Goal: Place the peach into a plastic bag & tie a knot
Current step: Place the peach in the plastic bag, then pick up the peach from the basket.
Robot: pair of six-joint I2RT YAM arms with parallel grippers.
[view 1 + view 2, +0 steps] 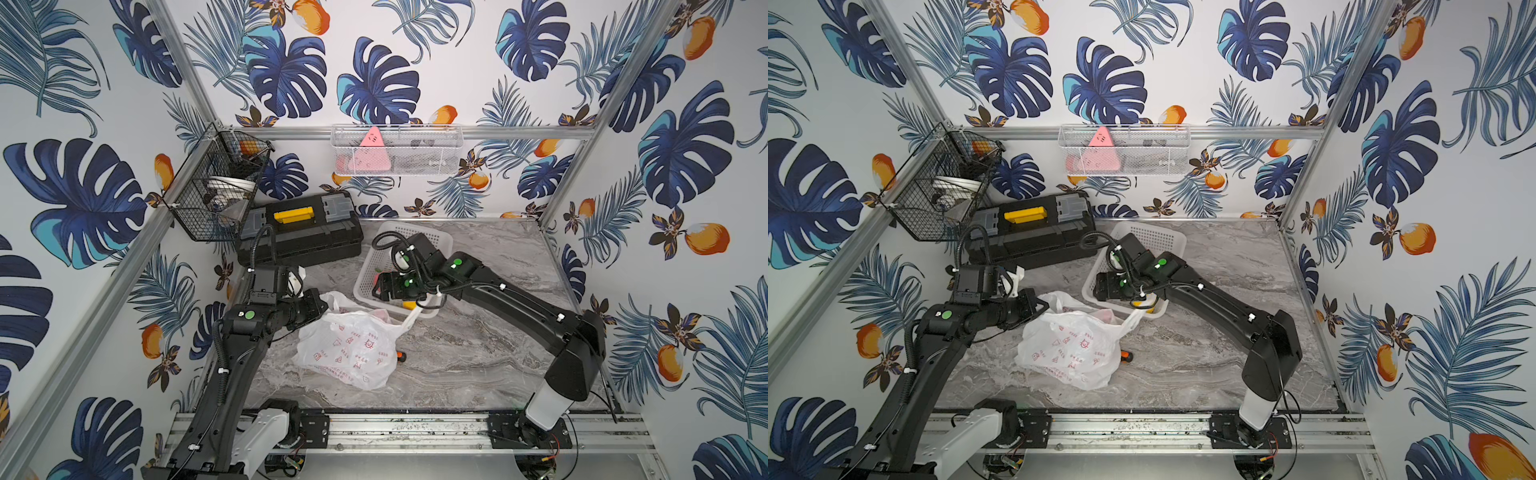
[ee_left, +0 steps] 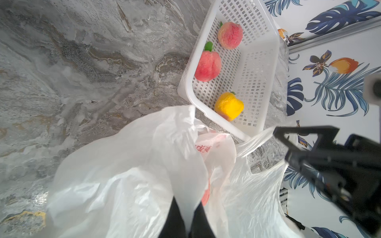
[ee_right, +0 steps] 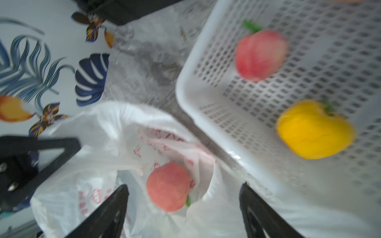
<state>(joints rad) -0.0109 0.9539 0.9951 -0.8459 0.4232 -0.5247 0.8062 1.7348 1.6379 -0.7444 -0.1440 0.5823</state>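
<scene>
I found the left gripper (image 2: 186, 208) clamped tight on a fold of the plastic bag (image 2: 127, 181) at the rim of its mouth, with that edge raised off the marble table (image 2: 72, 72). The right gripper (image 3: 184, 186) hung over the bag's open mouth with its jaws spread wide and nothing held between them. Below that gap I saw the peach (image 3: 168, 186) lying inside the bag, clear of both fingers.

In both top views the bag sat mid-table, against the near corner of the white basket (image 1: 365, 282). One handle (image 1: 412, 316) stretched toward that corner, and the handles were not yet tied. The basket held one pink fruit (image 2: 230, 35), a second pink fruit (image 2: 207, 66) and a yellow fruit (image 2: 228, 106).
</scene>
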